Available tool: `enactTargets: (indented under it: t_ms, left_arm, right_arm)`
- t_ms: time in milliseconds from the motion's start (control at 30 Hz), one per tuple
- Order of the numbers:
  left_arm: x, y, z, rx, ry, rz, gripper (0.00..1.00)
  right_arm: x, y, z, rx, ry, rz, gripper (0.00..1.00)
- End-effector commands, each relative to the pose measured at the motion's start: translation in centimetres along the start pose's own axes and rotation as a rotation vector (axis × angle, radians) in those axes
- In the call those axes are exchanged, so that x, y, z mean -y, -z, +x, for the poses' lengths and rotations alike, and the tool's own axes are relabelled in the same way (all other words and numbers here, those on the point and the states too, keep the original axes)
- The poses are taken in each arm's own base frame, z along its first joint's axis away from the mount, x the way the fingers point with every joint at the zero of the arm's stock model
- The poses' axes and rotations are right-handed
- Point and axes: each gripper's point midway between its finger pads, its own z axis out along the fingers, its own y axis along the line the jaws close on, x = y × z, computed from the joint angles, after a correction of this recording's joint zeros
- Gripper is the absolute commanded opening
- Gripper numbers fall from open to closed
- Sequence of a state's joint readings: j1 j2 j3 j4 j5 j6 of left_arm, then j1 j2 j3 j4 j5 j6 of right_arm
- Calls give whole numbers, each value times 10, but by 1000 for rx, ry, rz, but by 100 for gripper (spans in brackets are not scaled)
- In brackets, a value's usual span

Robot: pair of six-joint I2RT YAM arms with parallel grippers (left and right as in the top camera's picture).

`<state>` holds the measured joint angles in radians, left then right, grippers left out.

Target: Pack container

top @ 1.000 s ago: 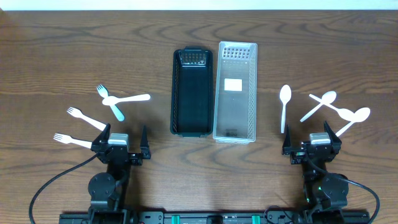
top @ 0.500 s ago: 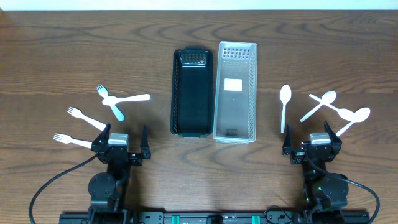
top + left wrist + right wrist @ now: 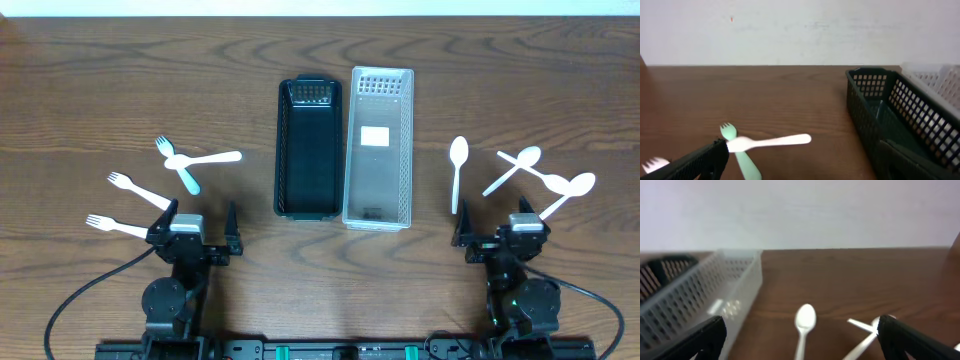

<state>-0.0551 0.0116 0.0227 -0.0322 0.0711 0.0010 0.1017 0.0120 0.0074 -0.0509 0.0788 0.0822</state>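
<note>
Two slim, rectangular, mesh-walled plastic containers lie side by side mid-table [image 3: 100, 80], their long axes running 12 to 6 o'clock. The black container [image 3: 308, 150] has the translucent container [image 3: 378, 170] at its 3 o'clock (white label on its floor). White plastic forks [image 3: 135, 188] lie toward 9 o'clock on the wood grain, spoons [image 3: 458, 170] toward 3. The left end effector [image 3: 198, 220] and right end effector [image 3: 500, 228] stand spread wide at 6 o'clock.
</note>
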Motion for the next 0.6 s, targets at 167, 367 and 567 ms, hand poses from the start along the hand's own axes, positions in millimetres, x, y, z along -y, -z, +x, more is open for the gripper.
enactTargets:
  t_ms: [167,367,567]
  left_arm:
    - [-17,5,-62,-29,201,-132,98]
    - [-17,-29,-103,-263,112,-169,98]
    - [-16,-69,-110,-625,90,-212,98]
  right_arm:
    - [6,10,-96,166,-125,43,99]
    - [4,-31,-134,-46,-67,68,99]
    - [-22,-100,-128,-450,-1,-47,99]
